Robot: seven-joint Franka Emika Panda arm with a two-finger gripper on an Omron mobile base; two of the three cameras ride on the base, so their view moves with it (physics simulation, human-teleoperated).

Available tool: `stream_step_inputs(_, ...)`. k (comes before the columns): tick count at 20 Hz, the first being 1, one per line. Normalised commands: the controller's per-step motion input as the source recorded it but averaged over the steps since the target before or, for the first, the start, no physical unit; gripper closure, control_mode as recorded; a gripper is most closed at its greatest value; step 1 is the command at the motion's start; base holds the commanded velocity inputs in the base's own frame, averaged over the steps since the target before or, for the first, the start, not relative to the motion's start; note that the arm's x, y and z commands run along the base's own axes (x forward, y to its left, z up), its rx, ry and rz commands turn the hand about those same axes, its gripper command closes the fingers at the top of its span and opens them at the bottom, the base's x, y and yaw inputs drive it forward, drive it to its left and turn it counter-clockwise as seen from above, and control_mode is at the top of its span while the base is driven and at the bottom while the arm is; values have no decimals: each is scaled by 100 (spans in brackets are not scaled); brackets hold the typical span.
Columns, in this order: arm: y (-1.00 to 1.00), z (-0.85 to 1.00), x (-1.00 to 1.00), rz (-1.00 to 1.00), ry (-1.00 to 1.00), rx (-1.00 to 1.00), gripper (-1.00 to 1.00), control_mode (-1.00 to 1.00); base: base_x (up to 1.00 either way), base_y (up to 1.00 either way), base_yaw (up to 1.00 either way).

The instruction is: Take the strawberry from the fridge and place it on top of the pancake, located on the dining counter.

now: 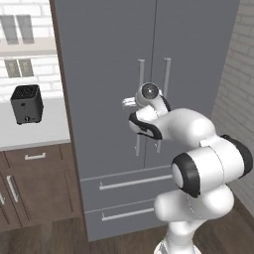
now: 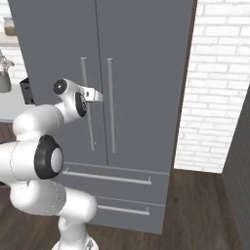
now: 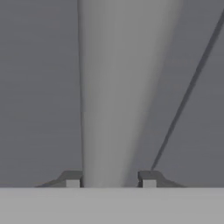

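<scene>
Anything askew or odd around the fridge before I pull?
Nothing stands out. The fridge has both doors shut, handles straight and drawers flush. The gripper straddles the left door's handle squarely. The toaster sits upright on the counter.

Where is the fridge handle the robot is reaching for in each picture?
Left base view: the left door handle is the left of two silver bars at centre, partly behind the hand.
Right base view: left of the two bars, left of centre, with the gripper at it.
Hand view: the wide pale bar running up the middle, between the jaws.
Shared landmark: the door seam.
</scene>
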Motion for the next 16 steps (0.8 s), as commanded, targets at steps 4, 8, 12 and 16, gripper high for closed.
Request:
stream_step_inputs(4,8,0,-47,-19,0,-1,100,-100,0,0,0)
stream_step_inputs(8,13,0,-69,-22,0,-6,100,-100,0,0,0)
stream_step_inputs(12,14,0,-74,-20,0,-4,100,-100,0,0,0)
stream_step_inputs(16,10,2,-86,-15,0,0,100,-100,0,0,0)
